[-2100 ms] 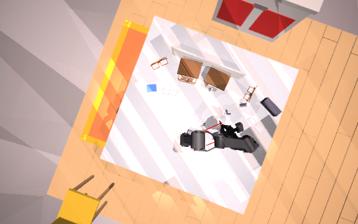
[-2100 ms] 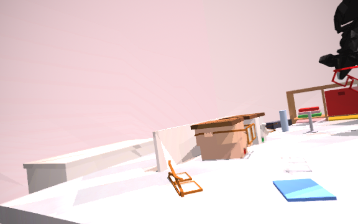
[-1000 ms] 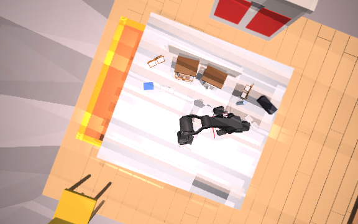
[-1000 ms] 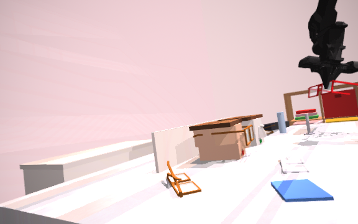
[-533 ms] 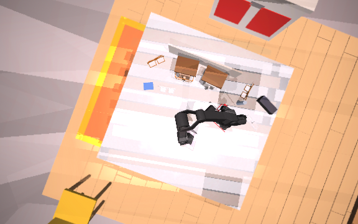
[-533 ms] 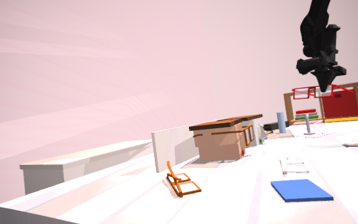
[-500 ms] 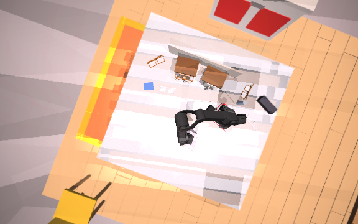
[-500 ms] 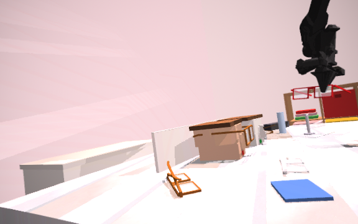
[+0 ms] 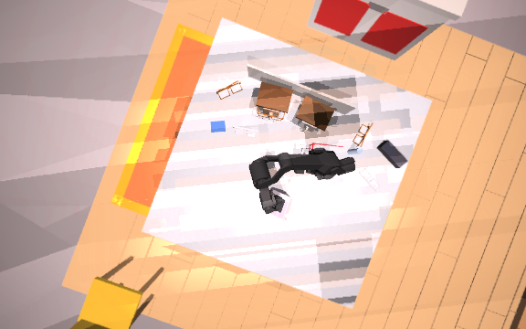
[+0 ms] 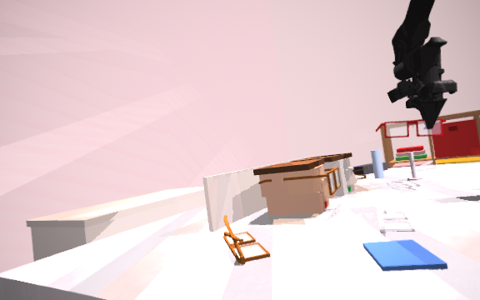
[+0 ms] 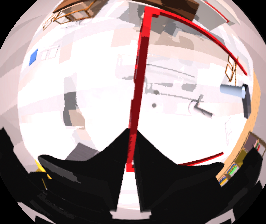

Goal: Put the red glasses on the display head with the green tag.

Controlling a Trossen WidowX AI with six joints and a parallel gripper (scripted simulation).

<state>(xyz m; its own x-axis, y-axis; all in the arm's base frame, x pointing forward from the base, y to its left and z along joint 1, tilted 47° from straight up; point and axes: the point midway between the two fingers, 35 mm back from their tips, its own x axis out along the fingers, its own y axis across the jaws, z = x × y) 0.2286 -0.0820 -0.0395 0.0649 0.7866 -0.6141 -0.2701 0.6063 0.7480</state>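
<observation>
1. Gripper, upper right of the exterior frame and lower centre of the wrist frame: I have its jaws closed on the red glasses, fingertips pointing down
2. Red glasses, task item: held at the front frame, by one lens in the exterior view, raised above the table and apart from both heads; in the wrist frame I see the front bar running up the centre, one temple curving to the upper right
3. Green-tag head, brown-topped: right of the pair in my top frame, its green tag low on the front
4. Red-tag head, tan with brown top: left of the pair, wearing orange-brown glasses, temple along its side
5. Pale upright panel: behind both heads
6. Loose orange glasses: on the table, left of the heads in my top frame
7. Blue flat square: on the table, lower right of the exterior frame
8. Pale blue cylinder: right of centre in my top frame, upright in the exterior view
9. Dark oblong block: near the table's right edge in the top frame
</observation>
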